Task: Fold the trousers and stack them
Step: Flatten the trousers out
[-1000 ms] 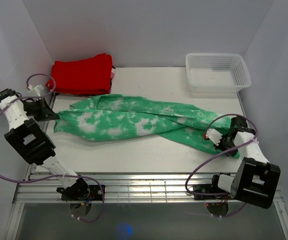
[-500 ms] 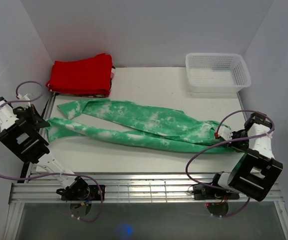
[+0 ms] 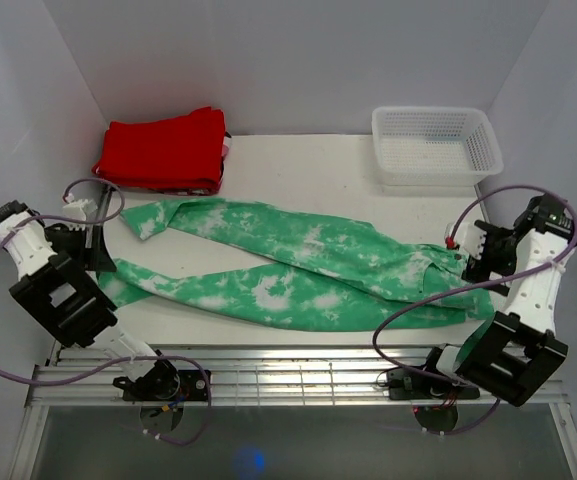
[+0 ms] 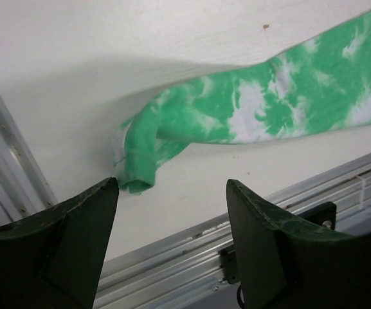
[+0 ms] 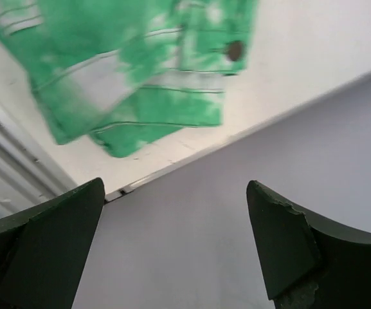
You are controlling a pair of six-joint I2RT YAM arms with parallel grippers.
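Fingers (image 4: 63, 251) on both arms gape empty; the trousers (image 3: 298, 265) lie stretched along the desk (image 3: 318, 170), not yet folded or stacked.

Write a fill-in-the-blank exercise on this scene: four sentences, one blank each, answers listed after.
1. The trousers lie stretched across the table and are ____ with white blotches.
2. The folded garment at the far left of the table is plain ____.
3. The basket stands at the far ____ corner of the table.
4. The left gripper and the right gripper hold nothing; the jaws of both stand ____.

Missing words: green; red; right; open.
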